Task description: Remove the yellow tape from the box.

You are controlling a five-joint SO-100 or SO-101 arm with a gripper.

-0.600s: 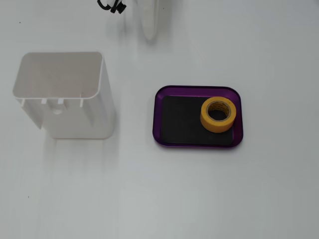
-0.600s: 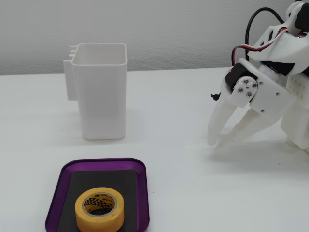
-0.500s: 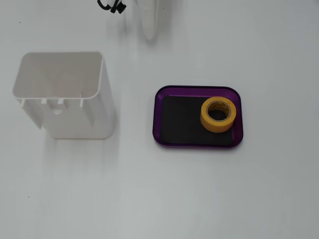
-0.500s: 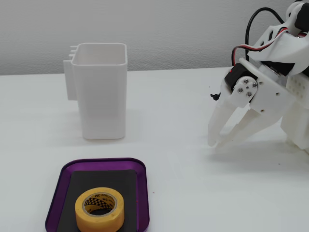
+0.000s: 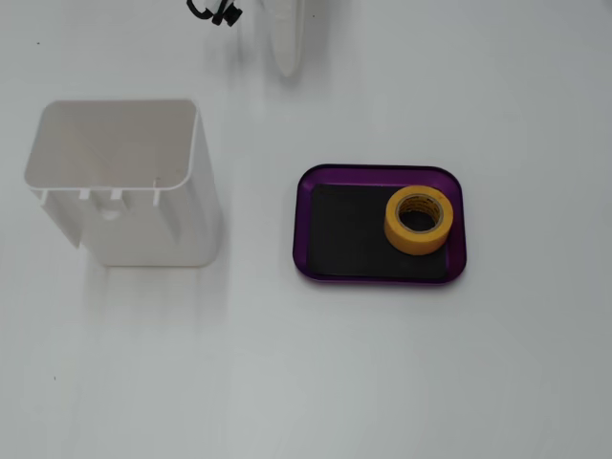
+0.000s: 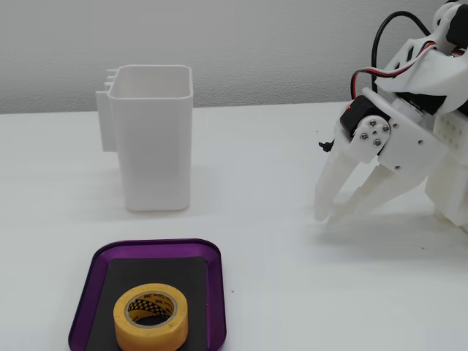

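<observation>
Tape (image 6: 151, 316) lies flat in the box (image 6: 84, 316), hole up for an easy grab; gripper (image 6: 327, 216) parked well apart, jaws slightly parted, empty.

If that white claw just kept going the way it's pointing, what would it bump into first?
Most likely just the bare table. The claw points steeply down with its tips at or just above the surface. The purple tray with the yellow tape and the white bin sit well off to the side.
</observation>
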